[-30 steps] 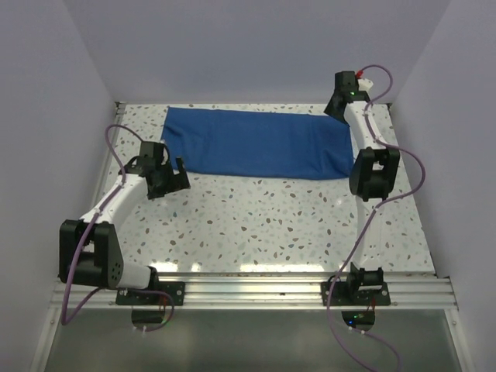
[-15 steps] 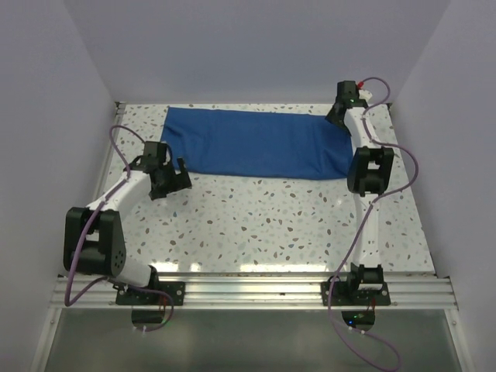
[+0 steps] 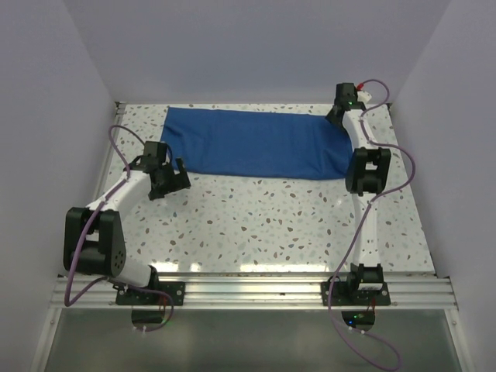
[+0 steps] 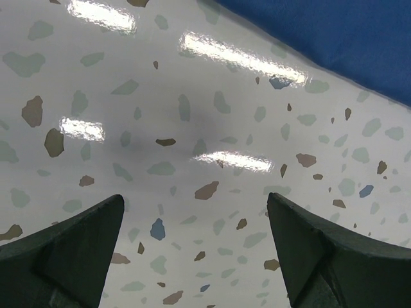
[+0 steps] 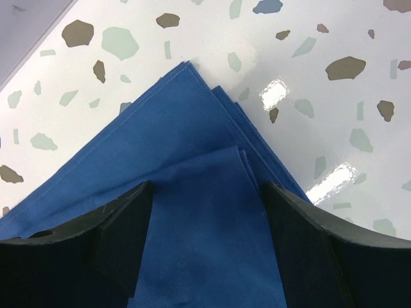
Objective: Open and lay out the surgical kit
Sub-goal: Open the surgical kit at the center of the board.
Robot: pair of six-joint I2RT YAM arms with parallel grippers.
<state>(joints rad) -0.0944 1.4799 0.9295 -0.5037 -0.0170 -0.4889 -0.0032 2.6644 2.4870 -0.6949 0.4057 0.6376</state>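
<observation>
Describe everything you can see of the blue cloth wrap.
The blue cloth wrap looks like royal-blue woven fabric, folded into a long rectangle. It lies flat across the far part of the speckled table. The right wrist view shows its far right corner: several stacked layers with a stitched hem. The right gripper hangs over that corner with its jaws open; whether it touches cannot be told. No tray or instruments show.

The large royal-blue wrap [image 5: 192, 212] is woven cloth, matt and soft, with a stitched hem. The white speckled table top [image 4: 192, 115] is smooth and glossy, throwing back bright lamp streaks. The left gripper [image 4: 194, 212] is dark matt plastic. The silver rail [image 3: 256, 288] looks like brushed metal.
</observation>
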